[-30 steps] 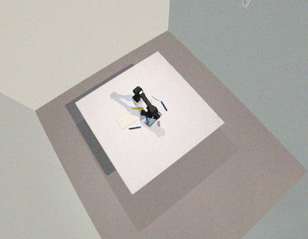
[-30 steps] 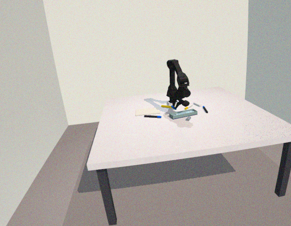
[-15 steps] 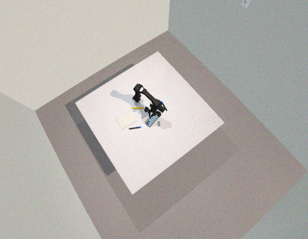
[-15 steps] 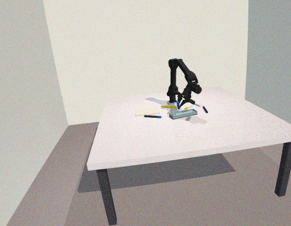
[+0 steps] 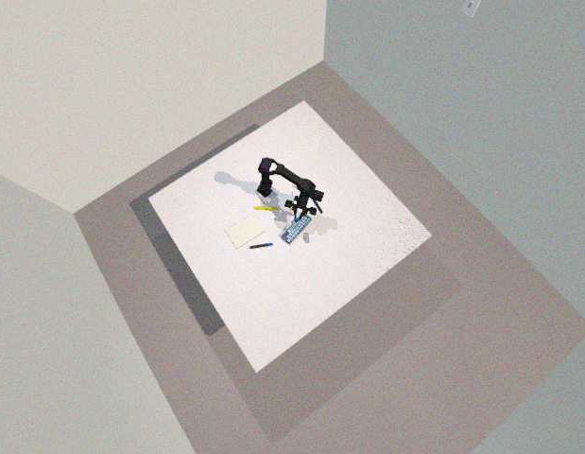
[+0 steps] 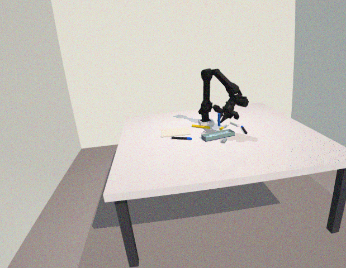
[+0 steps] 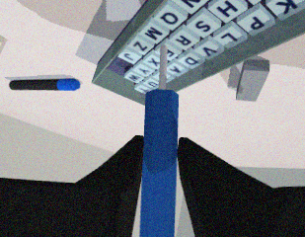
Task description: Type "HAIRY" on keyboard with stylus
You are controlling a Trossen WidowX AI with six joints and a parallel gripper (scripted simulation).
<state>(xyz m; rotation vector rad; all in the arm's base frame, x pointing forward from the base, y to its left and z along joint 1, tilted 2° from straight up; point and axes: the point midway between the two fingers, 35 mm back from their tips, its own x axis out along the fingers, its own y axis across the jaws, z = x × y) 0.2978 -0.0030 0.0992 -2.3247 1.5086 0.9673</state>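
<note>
My gripper point(image 5: 296, 211) point(image 6: 222, 116) point(image 7: 160, 144) is shut on the blue stylus point(image 6: 218, 118) point(image 7: 161, 128) and holds it upright. The stylus's thin grey tip point(image 7: 163, 64) points at the keys near one end of the grey keyboard point(image 5: 296, 229) point(image 6: 218, 134) point(image 7: 211, 30). I cannot tell whether the tip touches a key. The keyboard lies flat on the white table point(image 5: 331, 283) point(image 6: 195, 167), just in front of the arm's base.
A black marker with a blue cap point(image 5: 261, 245) point(image 6: 181, 138) point(image 7: 43, 84), a cream notepad point(image 5: 245, 231) point(image 6: 175, 132) and a yellow marker point(image 5: 266, 208) point(image 6: 200, 126) lie left of the keyboard. A small grey block point(image 5: 305, 237) point(image 6: 223, 140) point(image 7: 252, 78) sits beside it. Another dark marker point(image 6: 243, 129) lies to the right.
</note>
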